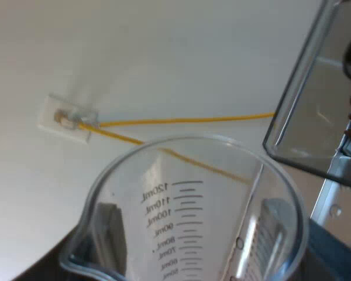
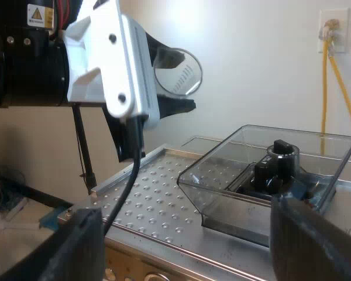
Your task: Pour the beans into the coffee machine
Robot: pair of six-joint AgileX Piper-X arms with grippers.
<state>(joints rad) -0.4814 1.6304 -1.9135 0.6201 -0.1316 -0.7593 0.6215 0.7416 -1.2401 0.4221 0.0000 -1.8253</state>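
A clear measuring glass (image 1: 187, 205) with ml marks sits between my left gripper's (image 1: 190, 237) black fingers (image 1: 111, 231), which are shut on it. No beans show in the part of the glass I see. The clear bean hopper (image 1: 316, 99) is close beside the glass rim. From the right wrist view, the left gripper (image 2: 172, 96) holds the glass (image 2: 176, 72) tipped on its side, high over the machine's dimpled metal top (image 2: 152, 199), short of the hopper (image 2: 269, 175). The hopper is open, with a black knob (image 2: 279, 153) inside. My right gripper (image 2: 199, 257) hangs open near the machine's top, holding nothing.
A pale wall stands behind the machine, with an outlet (image 2: 332, 26) and a yellow cable (image 2: 324, 88) running from it. The left arm's white and black housing (image 2: 105, 64) hangs over the metal top. A floor area (image 2: 11, 228) lies beyond the machine's edge.
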